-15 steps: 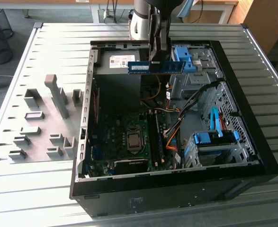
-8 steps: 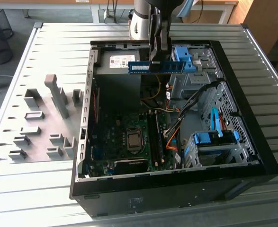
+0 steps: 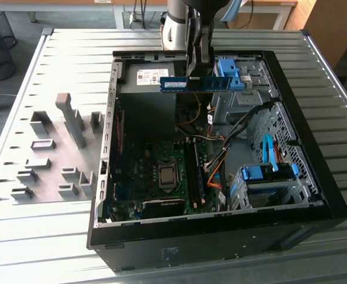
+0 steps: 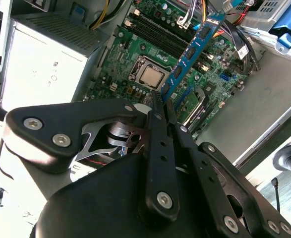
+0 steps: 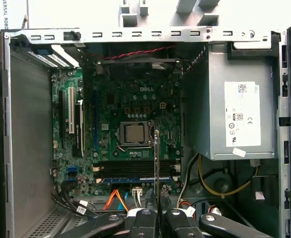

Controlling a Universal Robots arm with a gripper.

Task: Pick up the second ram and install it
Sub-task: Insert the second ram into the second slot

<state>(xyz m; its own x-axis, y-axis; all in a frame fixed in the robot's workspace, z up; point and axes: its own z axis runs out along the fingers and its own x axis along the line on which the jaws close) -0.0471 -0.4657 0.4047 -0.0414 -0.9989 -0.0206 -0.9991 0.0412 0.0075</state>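
- The second ram is up in the air, clamped by its top edge in the pincer. It hangs level over the open computer case, so the contact edge faces down toward the board, which looks like the sensible way to carry it for slotting in.
- In the second wrist view the stick runs away from the fingertips, which are pinched nearly together on it, just the board's thickness between them. Thin grip, flat sides squeezed, probably so it can't twist.
- Well below the pincer sits the motherboard with its processor bare in the middle.
- Beside the processor are the memory slots. One seems to have a blue stick seated already, so I'd guess the first one is in.
- The held stick isn't touching any slot yet; it's clear of the case walls and the blue drive clips just beside the pincer.
- Off to one side, outside the case, grey holders stand on the slatted table.
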